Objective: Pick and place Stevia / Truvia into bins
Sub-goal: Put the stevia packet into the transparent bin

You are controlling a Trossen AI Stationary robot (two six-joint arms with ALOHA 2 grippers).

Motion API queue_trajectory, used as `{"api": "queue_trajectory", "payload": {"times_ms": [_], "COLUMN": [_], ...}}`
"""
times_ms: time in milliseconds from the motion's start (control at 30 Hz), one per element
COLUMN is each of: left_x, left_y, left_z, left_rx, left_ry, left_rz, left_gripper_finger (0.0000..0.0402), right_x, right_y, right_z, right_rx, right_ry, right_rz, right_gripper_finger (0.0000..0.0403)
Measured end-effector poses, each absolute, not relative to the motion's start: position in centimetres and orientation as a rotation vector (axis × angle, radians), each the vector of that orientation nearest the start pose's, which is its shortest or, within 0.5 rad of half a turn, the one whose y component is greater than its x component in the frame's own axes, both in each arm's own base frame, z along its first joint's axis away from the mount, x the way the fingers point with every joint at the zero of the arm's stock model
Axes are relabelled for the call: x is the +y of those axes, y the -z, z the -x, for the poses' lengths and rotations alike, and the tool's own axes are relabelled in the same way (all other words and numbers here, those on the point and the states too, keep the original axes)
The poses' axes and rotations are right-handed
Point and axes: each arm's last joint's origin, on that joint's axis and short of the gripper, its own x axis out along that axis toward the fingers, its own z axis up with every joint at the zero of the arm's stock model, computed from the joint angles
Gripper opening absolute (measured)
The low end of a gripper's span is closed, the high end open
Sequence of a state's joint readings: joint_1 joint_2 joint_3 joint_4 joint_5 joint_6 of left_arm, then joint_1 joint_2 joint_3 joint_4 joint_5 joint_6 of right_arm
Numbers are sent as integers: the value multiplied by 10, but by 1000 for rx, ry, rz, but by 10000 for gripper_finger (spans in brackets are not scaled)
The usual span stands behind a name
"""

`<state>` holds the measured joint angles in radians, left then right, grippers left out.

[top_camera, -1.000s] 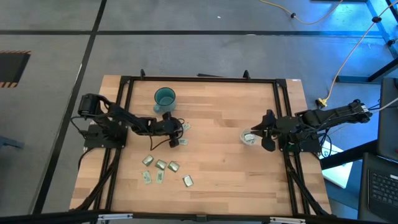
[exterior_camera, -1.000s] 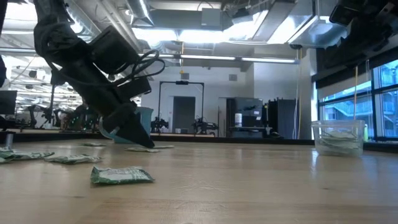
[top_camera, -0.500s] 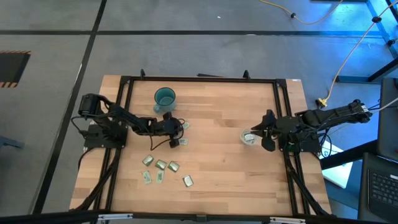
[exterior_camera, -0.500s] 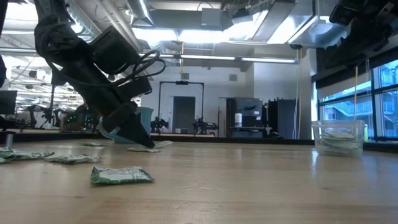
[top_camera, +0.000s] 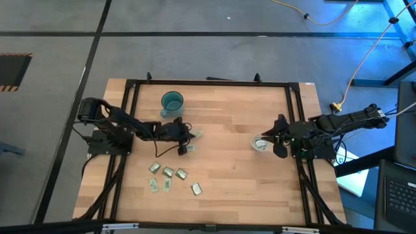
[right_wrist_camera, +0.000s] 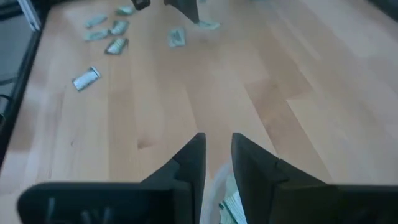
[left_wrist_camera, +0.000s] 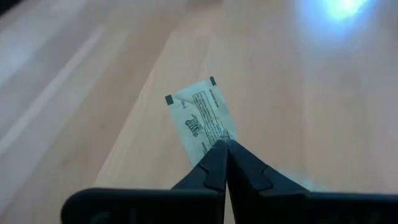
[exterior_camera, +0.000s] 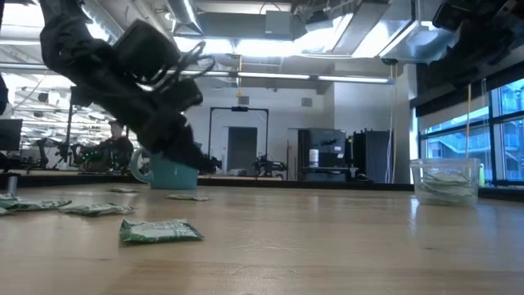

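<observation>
My left gripper [top_camera: 189, 134] is shut on one pale green-and-white Stevia sachet [left_wrist_camera: 200, 117], a little above the table and just near-right of the teal cup [top_camera: 172, 101]. Several more sachets [top_camera: 170, 173] lie flat on the wood nearer the front edge, and one [exterior_camera: 187, 197] lies below the raised gripper. My right gripper [top_camera: 270, 142] hovers open at the clear cup [top_camera: 260, 143], which holds sachets [right_wrist_camera: 229, 202]. In the low view that cup [exterior_camera: 445, 180] stands at the right. My left gripper pinches the sachet's near edge [left_wrist_camera: 219, 138], close to one corner, between its two fingertips. The rest of the sachet sticks out flat beyond the fingers. The fingers slant down from the table's left. The sachet looks lifted clear of the wood.
A black frame [top_camera: 208, 83] runs along the table's edges. Bare wood [top_camera: 227, 123] lies between the two cups. The loose sachets cluster front left [exterior_camera: 160, 231]. In the low view, the room behind shows a person [exterior_camera: 117, 147] far off.
My left gripper has shut on the sachet and then risen from the table, tipping up with it. The sachet has come off the wood. The other sachets have stayed put.
</observation>
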<state>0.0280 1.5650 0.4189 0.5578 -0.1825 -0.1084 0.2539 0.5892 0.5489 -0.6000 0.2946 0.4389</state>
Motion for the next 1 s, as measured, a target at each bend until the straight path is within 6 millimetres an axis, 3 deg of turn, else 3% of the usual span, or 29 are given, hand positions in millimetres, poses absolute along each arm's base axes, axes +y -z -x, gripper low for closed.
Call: {"api": "queue_trajectory", "payload": {"times_ms": [300, 500, 667, 1000], "left_x": [5, 3, 0, -2], "left_y": [-154, -176, -195, -200], "left_z": [-271, -290, -304, -308], "left_rx": [238, 179, 134, 161], "left_ry": [45, 138, 258, 271], "left_rz": [175, 267, 278, 423], "left_gripper_finger": [2, 3, 2, 2], "right_x": [27, 32, 39, 51], "right_y": [-257, -250, -251, -250], "right_z": [-138, -158, -181, -220], "right_rx": [437, 454, 368, 172], "right_ry": [89, 79, 16, -66], "right_rz": [-98, -42, 54, 352], "right_gripper_finger": [86, 139, 181, 192]}}
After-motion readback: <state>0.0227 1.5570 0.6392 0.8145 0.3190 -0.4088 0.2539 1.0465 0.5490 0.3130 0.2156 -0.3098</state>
